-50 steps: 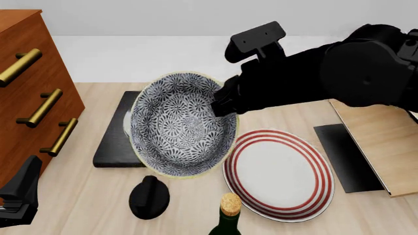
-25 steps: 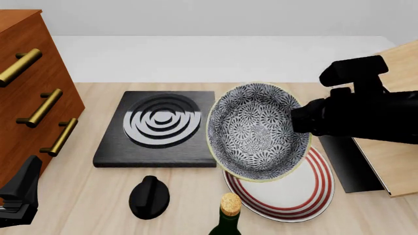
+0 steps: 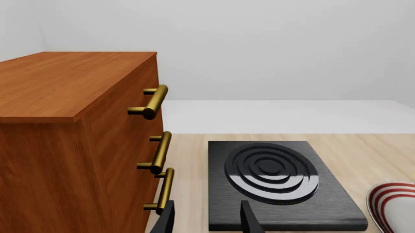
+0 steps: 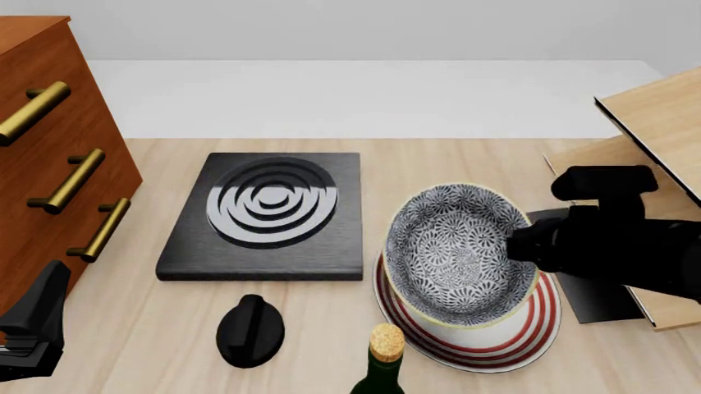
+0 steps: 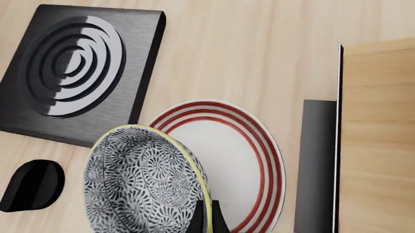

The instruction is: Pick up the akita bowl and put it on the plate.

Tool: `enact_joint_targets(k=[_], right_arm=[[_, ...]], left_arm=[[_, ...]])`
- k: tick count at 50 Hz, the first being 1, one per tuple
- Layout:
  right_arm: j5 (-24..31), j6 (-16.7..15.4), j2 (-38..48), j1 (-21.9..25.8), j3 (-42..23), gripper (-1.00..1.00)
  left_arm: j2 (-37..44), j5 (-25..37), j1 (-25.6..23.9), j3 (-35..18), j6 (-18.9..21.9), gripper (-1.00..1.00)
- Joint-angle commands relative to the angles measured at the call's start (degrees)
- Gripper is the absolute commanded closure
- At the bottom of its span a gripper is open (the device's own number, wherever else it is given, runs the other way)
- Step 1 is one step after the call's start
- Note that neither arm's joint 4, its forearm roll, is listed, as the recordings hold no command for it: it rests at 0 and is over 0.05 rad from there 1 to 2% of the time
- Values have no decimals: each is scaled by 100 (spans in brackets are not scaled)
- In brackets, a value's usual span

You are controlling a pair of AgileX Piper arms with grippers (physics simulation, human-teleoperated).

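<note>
The akita bowl [image 4: 455,254], black-and-white flowered with a pale yellow rim, hangs tilted over the plate [image 4: 521,332], a white plate with red rings. My right gripper [image 4: 524,246] is shut on the bowl's right rim. In the right wrist view the bowl [image 5: 139,184] covers the near side of the plate [image 5: 243,155], and the fingers [image 5: 198,218] pinch its rim. I cannot tell whether the bowl touches the plate. My left gripper [image 3: 207,223] is open and holds nothing, low at the table's near left [image 4: 33,328].
A black square slab with grey rings [image 4: 268,217] lies left of the plate. A black knob [image 4: 249,328] and a corked bottle [image 4: 383,361] stand near the front edge. A wooden drawer chest [image 4: 44,156] fills the left; a wooden board [image 4: 657,123] and a black panel [image 4: 586,300] lie at the right.
My right gripper has carried the bowl from above the black slab to the right and downward, so it now hangs over the plate. The left arm has not moved.
</note>
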Motion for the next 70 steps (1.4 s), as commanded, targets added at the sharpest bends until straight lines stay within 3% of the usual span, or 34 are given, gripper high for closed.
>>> enact_joint_targets(k=[1, 24, 47, 48, 70], right_arm=[[-411, 186, 257, -129, 303, 100], [-1270, 424, 914, -264, 771, 100], [-1661, 221, 1295, -490, 944, 100], [-1661, 202, 1290, -510, 940, -100], [-957, -83, 423, -657, 653, -100]], left_arm=[[0, 0, 0, 0, 0, -100], [0, 0, 0, 0, 0, -100], [0, 0, 0, 0, 0, -100], [0, 0, 0, 0, 0, -100], [0, 0, 0, 0, 0, -100]])
